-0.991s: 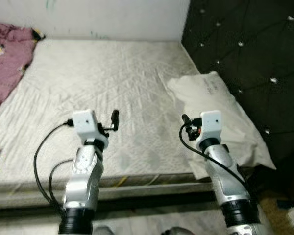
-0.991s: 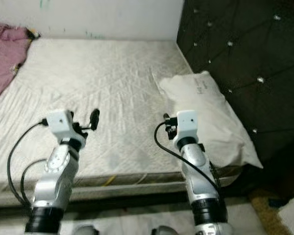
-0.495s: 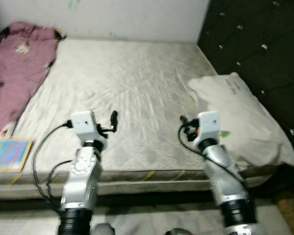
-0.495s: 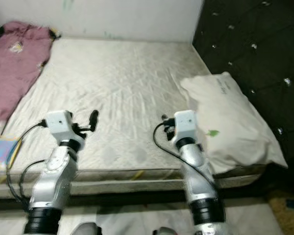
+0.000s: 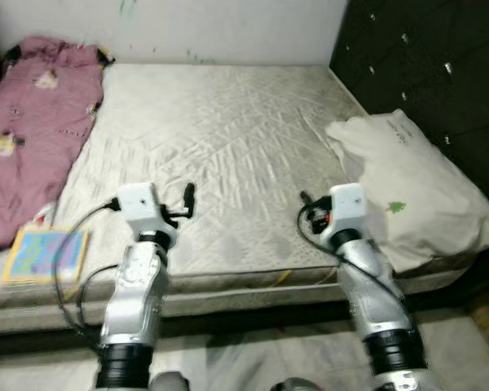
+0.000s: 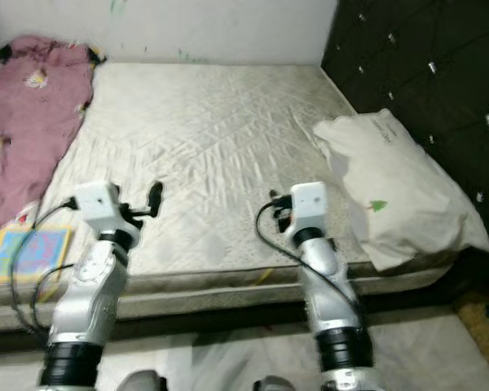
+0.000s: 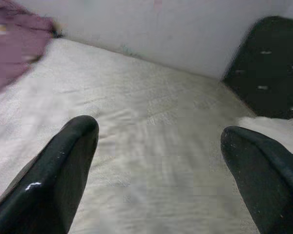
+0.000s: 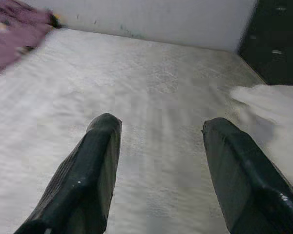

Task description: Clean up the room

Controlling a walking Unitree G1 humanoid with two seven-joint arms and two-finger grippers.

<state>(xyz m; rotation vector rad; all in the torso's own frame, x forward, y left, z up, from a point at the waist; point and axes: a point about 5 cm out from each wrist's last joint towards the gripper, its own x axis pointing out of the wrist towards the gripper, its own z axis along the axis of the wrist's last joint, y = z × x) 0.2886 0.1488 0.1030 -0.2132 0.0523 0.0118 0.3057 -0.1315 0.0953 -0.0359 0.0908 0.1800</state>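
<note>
Left eye view: bed (image 5: 220, 138) with bare pale quilted mattress, set against a white wall. Pink blanket (image 5: 33, 138) along the bed's left side, running to the far corner. Colourful book (image 5: 45, 254) on the bed's near-left edge, touching the blanket's near end. White pillow (image 5: 416, 191) on the bed's right side, against the dark tufted headboard (image 5: 440, 73). Left claw (image 5: 189, 199) and right claw (image 5: 307, 205) both raised over the bed's near edge, holding nothing.

Right eye view: same layout; pillow overhangs the bed's near-right corner.

Left wrist view: left claw's fingers (image 7: 53, 175) spread wide, empty, over the mattress; blanket at the far corner, blurred.

Right wrist view: right claw's fingers (image 8: 88, 180) spread, empty, above the mattress; pillow (image 8: 273, 109) just beside one finger.
</note>
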